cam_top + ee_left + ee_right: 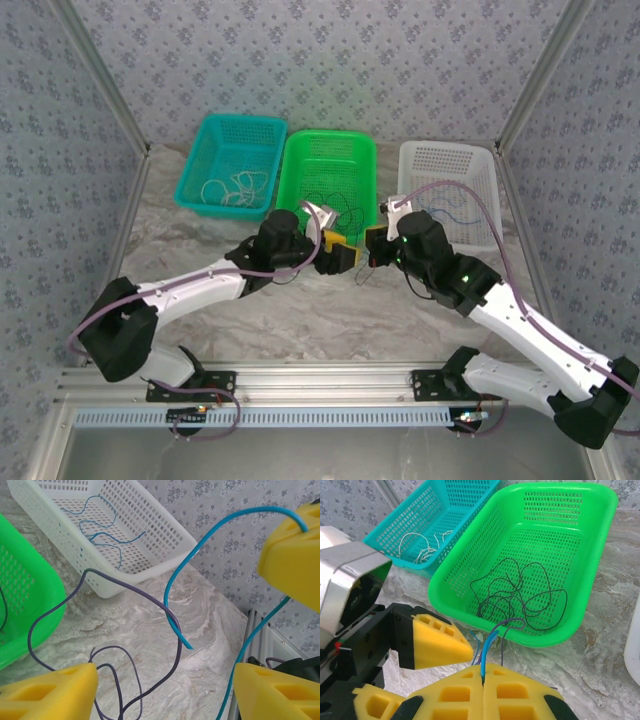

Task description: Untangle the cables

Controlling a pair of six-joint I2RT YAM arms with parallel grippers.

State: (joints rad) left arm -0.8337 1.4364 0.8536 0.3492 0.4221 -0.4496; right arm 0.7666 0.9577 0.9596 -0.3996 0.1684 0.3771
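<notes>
— Cables [170,612]: where, going by the right gripper [483,676]?

— Pinched right in it. Pressed together on the blue cable [488,642], with a thin purple cable [512,622] just beside, both heading toward twelve o'clock in the right wrist view.

— And the left gripper [437,675]?

— At nine o'clock of the right one. Standing with jaws apart, gripping nothing. From its own wrist view: blue cable sweeping in a wide arc from two o'clock to the centre, free end loose over the table [215,625]; purple cable looping across it and down to six o'clock, between the yellow fingers [50,692].

— Farther out?

— Green basket [605,525] at twelve to one o'clock from the right gripper, with a loose tangle of black cables [520,595] on its floor. Teal basket [395,517] at eleven o'clock, just beside the green one, holding whitish cables [422,550]. White basket [150,572] at eleven to twelve o'clock in the left wrist view, with a second blue cable [115,514] lying inside.
</notes>
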